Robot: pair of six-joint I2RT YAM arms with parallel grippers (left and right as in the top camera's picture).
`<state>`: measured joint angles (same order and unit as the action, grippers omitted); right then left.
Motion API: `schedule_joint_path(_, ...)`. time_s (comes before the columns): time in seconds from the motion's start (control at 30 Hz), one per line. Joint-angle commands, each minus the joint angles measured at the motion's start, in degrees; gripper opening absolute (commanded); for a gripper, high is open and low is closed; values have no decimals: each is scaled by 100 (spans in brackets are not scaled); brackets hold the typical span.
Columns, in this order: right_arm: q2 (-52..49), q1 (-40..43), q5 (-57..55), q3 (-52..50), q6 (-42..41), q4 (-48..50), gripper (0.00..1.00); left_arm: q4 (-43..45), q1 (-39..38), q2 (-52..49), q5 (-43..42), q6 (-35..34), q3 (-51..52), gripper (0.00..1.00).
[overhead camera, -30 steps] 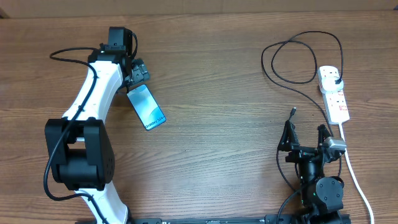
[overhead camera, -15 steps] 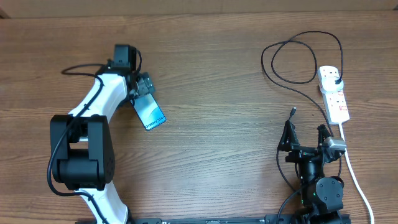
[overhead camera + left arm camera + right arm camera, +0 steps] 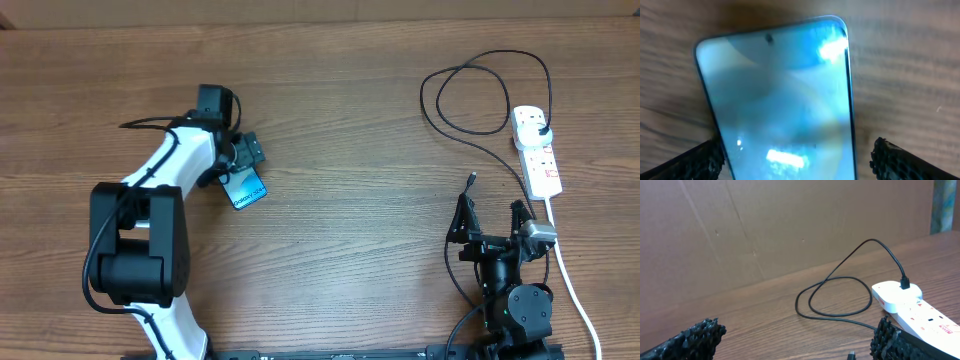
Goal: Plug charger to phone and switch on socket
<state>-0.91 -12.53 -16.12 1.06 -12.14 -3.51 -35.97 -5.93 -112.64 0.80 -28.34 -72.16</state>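
The phone (image 3: 245, 189), with its blue-teal screen up, lies on the wooden table at the left. My left gripper (image 3: 241, 163) is open and covers the phone's upper end. In the left wrist view the phone (image 3: 780, 95) fills the frame, with the open jaws (image 3: 795, 157) on either side of it. The black charger cable (image 3: 470, 130) loops at the right. Its plug (image 3: 540, 128) sits in the white socket strip (image 3: 538, 160), and its connector tip (image 3: 470, 181) lies loose. My right gripper (image 3: 491, 213) is open and empty just below that tip.
The strip's thick white lead (image 3: 568, 275) runs down the right side past my right arm. In the right wrist view the cable loop (image 3: 835, 297), the strip (image 3: 912, 307) and the tip (image 3: 852, 355) lie ahead of the open jaws (image 3: 797, 342), with a cardboard wall behind.
My left gripper has moved right and toward the front, coming over the phone's upper end. The phone has stayed in place. The right arm has not moved.
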Motion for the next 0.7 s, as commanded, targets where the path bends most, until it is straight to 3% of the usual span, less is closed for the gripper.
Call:
schedule_joint_path(0.0, 13, -42, -79, -59, 17, 31, 100, -13, -120, -52, -192, 2, 243, 99)
schedule_joint_path(0.67, 13, -42, -79, -59, 17, 31, 100, 63, -199, -50, -17, 7, 387, 99)
